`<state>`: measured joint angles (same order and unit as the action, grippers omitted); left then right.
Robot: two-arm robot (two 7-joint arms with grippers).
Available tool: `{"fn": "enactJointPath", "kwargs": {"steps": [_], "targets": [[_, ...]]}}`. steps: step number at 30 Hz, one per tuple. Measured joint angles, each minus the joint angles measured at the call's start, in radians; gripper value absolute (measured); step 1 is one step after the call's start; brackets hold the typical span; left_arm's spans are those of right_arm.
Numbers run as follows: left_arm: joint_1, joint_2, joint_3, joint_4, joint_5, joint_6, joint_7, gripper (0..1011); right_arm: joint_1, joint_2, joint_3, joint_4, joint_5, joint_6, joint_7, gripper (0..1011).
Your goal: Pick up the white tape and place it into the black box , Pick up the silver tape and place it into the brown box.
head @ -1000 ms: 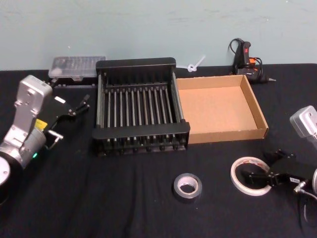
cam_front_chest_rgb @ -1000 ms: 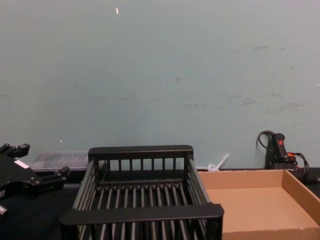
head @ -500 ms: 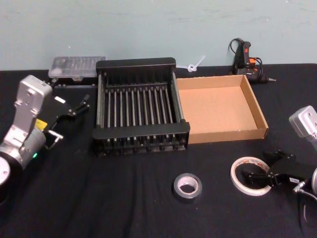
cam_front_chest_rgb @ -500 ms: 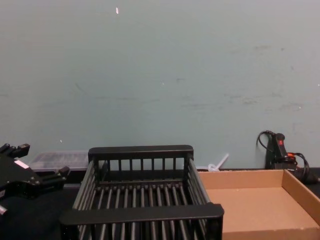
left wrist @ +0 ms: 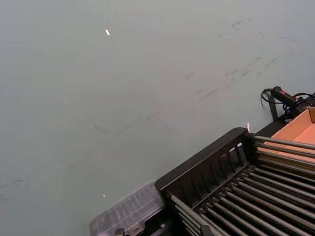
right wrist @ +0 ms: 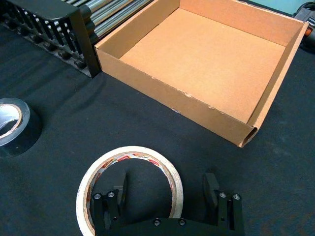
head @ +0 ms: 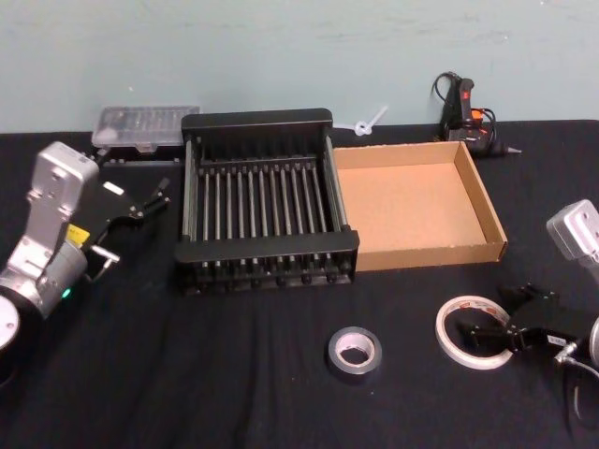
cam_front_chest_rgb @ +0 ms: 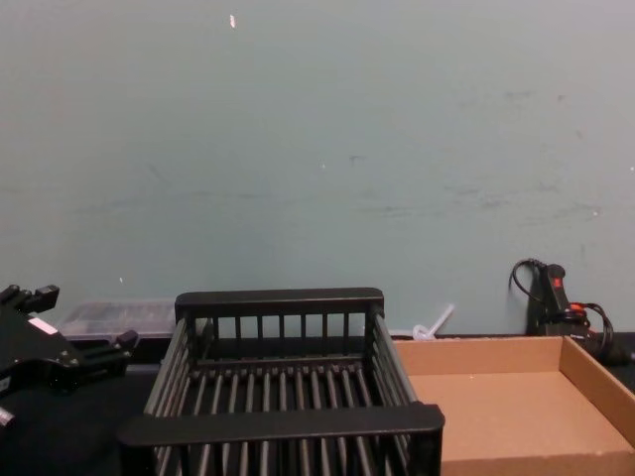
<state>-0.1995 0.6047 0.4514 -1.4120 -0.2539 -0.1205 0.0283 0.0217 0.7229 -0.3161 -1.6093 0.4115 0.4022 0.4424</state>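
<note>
The right gripper (right wrist: pixel 166 192) is straddling the white tape's (right wrist: pixel 129 184) right wall, fingers spread wide, one inside the ring and one outside. The tape is lying flat near the brown box's (head: pixel 482 201) near-right corner. Lowering squarely before closing should avoid pushing it sideways. The left gripper (head: pixel 142 203) is idling, fingers apart, left of the black box (head: pixel 265 248).

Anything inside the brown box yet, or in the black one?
The brown box shows a bare cardboard floor. The black box shows just its bars; the near rim hides the front strip. The white tape and silver tape lie on the cloth.
</note>
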Motion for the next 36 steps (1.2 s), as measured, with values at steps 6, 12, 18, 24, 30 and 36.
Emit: {"fn": "enactJointPath", "kwargs": {"steps": [6,12,18,24,30,36], "targets": [[0.0,0.0,0.0,0.0,0.0,0.0,0.0,1001,0.0,0.0,0.001,0.0,0.0,0.0,0.0,1003],[0.0,0.0,0.0,0.0,0.0,0.0,0.0,1002,-0.001,0.0,0.001,-0.001,0.0,-0.001,0.0,882],[0.0,0.0,0.0,0.0,0.0,0.0,0.0,1001,-0.001,0.0,0.001,-0.001,0.0,-0.001,0.0,731],[0.0,0.0,0.0,0.0,0.0,0.0,0.0,1001,-0.001,0.0,0.001,-0.001,0.0,-0.001,0.0,531],[0.0,0.0,0.0,0.0,0.0,0.0,0.0,1001,-0.001,0.0,0.001,-0.001,0.0,-0.002,0.0,342],[0.0,0.0,0.0,0.0,0.0,0.0,0.0,1001,-0.001,0.0,0.001,-0.001,0.0,-0.002,0.0,144]]}}
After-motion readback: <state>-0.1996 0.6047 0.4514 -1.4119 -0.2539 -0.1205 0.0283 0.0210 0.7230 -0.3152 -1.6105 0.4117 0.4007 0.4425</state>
